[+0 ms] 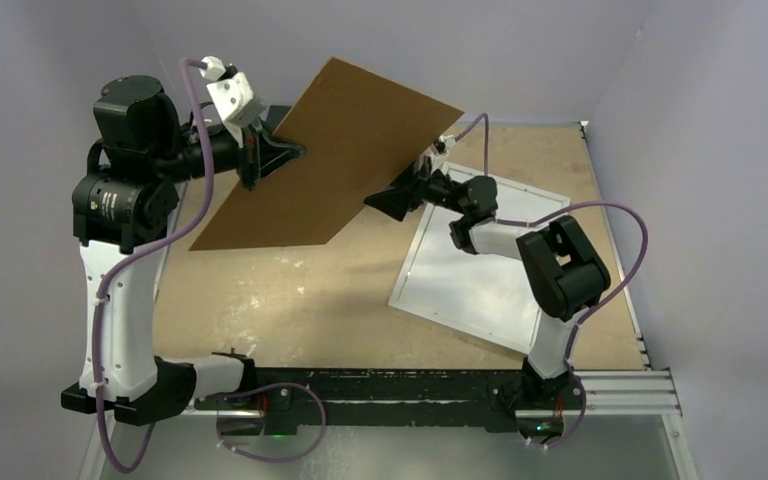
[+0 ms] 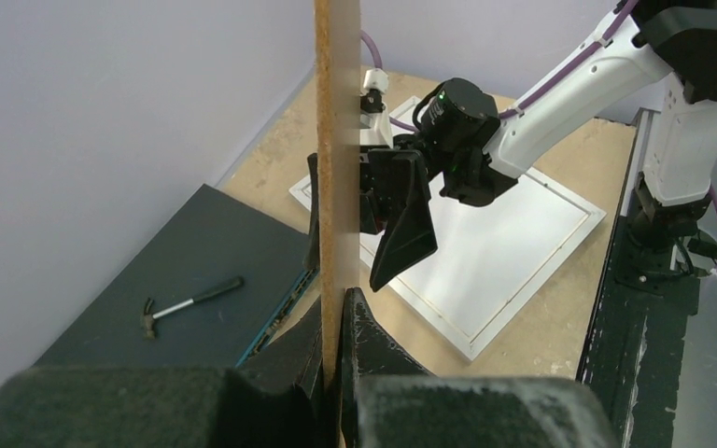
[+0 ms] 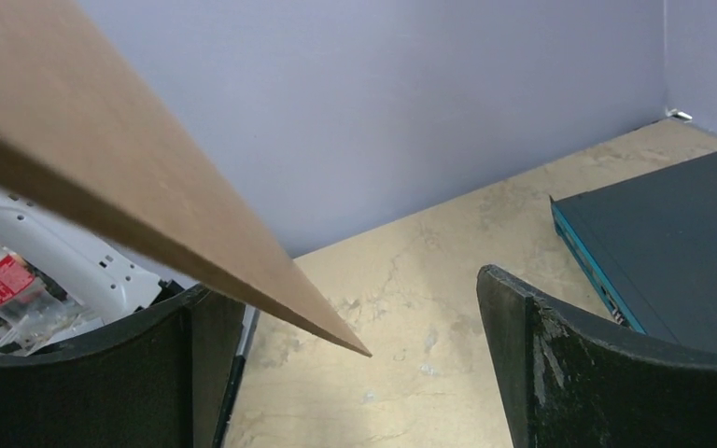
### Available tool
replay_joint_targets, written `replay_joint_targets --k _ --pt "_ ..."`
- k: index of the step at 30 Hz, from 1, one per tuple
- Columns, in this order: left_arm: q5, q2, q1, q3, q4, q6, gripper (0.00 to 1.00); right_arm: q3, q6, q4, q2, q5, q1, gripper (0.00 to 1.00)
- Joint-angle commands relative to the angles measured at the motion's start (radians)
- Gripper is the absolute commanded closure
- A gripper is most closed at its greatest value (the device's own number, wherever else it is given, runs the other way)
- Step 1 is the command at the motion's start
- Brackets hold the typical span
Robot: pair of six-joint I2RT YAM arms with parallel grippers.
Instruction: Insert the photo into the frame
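On the right half of the table [image 1: 300, 300] the frame [image 1: 470, 295] lies flat, white border up, one corner pointing toward the arm bases. I see it bare except for the right arm reaching over its far part.

Above the table centre a brown board [image 1: 340, 150] hangs in the air, tilted, clear of the frame. The left gripper [image 2: 336, 322] is clamped tight on the board's left edge, one finger on each face; in the left wrist view the board [image 2: 336, 140] stands edge-on, straight up out of the jaws.

The right gripper [image 3: 345, 280] is wide apart and straddles the board's right edge [image 3: 103, 159], which sits between the fingers. I can't tell if either pad touches it.

Far left on the table sits a flat dark box [image 2: 168, 271] with a small hammer [image 2: 187, 303] lying on top.
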Motion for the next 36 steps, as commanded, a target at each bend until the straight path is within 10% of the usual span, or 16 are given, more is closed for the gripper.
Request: replay_joint_targets --k 1,9,22,36 --pt "0.034 -0.028 0.005 0.030 0.120 -0.058 1.00 0.021 -0.032 0.579 -0.063 -0.010 0.030 0.08" --pt "0.002 -0.045 0.004 -0.002 0.192 -0.102 1.00 -0.021 -0.024 0.577 -0.246 -0.048 0.050 0.26" --pt "-0.170 -0.094 0.005 -0.101 0.357 -0.126 1.00 -0.166 0.016 0.576 -0.477 -0.033 0.015 1.00" --pt "-0.468 -0.110 0.005 -0.310 0.467 -0.074 0.81 -0.218 0.282 0.492 -0.658 0.058 -0.058 1.00"
